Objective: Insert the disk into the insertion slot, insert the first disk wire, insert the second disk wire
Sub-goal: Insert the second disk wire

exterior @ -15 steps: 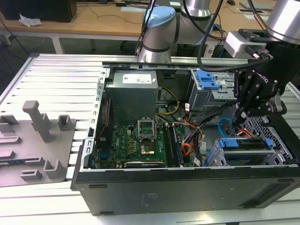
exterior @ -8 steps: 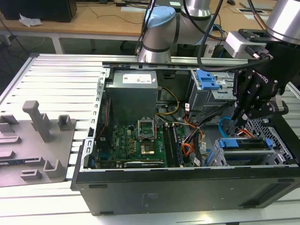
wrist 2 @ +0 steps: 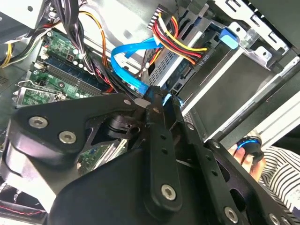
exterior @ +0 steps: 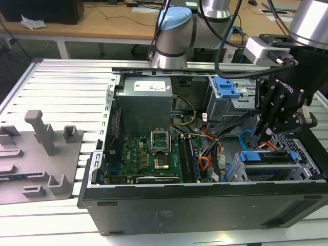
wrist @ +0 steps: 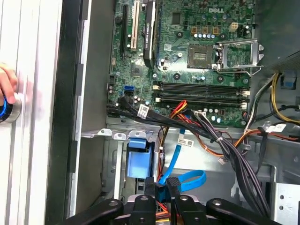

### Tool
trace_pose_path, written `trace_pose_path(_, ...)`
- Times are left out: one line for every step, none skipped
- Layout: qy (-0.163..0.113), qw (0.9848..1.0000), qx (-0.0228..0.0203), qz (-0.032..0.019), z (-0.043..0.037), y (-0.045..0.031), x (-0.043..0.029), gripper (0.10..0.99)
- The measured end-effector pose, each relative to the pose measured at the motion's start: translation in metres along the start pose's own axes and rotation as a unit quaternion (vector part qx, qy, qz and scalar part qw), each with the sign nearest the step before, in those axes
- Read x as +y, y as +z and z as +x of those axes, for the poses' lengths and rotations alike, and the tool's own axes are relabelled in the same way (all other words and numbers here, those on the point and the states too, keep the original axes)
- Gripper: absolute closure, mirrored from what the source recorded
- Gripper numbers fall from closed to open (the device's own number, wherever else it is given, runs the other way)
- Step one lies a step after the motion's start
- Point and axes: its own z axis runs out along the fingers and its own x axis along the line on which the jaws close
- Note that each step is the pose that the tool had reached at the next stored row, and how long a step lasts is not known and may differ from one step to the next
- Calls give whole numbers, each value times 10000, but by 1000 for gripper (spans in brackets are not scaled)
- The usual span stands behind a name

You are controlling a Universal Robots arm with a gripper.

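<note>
The arm (exterior: 177,31) reaches down, its claw (wrist: 161,187) pinched nearly closed.

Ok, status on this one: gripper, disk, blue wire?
Gripper shut on the second disk wire, down at the drive cage. Disk already in the insertion slot. Orange-yellow wire bundle plugged in beside it.

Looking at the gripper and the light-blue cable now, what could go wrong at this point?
1. The gripper is pinching the second disk wire near its connector, beside the disk. If the connector sits tilted, it may jam or bend.
2. The orange, yellow and black wire bundle lies close by and could snag.
3. A person's hand rests on a blue button beside the case, near the arm.
</note>
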Motion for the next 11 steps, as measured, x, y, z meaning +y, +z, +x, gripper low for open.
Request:
trace_pose_path(0,10000,0,9,1,-11,3,847)
trace_pose_path(1,10000,2,16,1,-19,7,847)
trace_pose_path(0,10000,1,16,1,-17,7,847)
trace_pose_path(-3,10000,0,16,0,-9,7,847)
trace_pose_path(-6,10000,2,15,-1,6,6,847)
trace_pose_path(-9,10000,2,14,-3,24,5,847)
trace_pose_path(-9,10000,3,14,-3,28,5,847)
trace_pose_path(-9,10000,3,14,-3,28,5,847)
trace_pose_path(-9,10000,2,14,-3,30,5,847)
trace_pose_path(-9,10000,2,14,-3,29,5,859)
trace_pose_path(-9,10000,2,14,-2,29,5,922)
